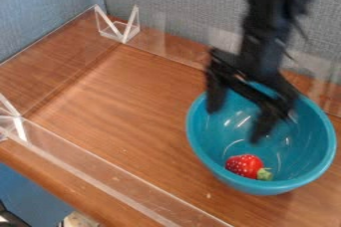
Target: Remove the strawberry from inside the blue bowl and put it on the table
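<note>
Your black gripper (241, 105) hung with jaws spread wide and empty over the round teal-blue plastic bowl (314, 155), the small glossy red strawberry (244, 165) lying below them near the bowl's front wall.

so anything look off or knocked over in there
Nothing stands out. The blue bowl sits upright on the table, the strawberry lies inside it, and the open tool hangs above the bowl.
</note>
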`<state>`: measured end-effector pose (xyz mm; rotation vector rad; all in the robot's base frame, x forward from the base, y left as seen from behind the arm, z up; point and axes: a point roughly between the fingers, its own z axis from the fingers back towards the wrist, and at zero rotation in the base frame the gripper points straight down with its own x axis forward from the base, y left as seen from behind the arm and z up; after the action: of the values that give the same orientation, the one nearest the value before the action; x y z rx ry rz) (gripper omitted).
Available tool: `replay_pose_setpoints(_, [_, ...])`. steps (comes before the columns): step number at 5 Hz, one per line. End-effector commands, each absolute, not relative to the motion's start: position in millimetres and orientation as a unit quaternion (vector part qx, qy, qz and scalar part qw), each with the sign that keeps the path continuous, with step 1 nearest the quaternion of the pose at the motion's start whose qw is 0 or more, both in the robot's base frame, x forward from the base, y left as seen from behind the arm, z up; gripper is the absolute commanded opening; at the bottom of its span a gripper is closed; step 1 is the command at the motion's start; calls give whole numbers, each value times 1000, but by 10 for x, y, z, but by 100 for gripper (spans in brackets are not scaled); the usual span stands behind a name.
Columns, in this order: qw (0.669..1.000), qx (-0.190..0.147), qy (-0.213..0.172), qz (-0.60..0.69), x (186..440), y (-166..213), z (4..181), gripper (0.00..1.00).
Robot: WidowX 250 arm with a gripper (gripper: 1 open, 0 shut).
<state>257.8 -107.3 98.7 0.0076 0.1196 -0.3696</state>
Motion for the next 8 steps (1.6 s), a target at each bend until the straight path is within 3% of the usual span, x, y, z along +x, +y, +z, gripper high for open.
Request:
replay_pose_setpoints(1, [974,12,36,-225,2483,-1254,970,100])
replay_pose_setpoints(3, [972,29,59,-224,2479,-1264,705,100])
replay_pose_setpoints(5, [974,34,62,-214,2521,-1254,562,100])
replay_pose_setpoints(6, [975,39,60,-210,2536,-1248,513,0])
replay_pose_setpoints(8, [976,45,51,-205,2544,-1243,510,0])
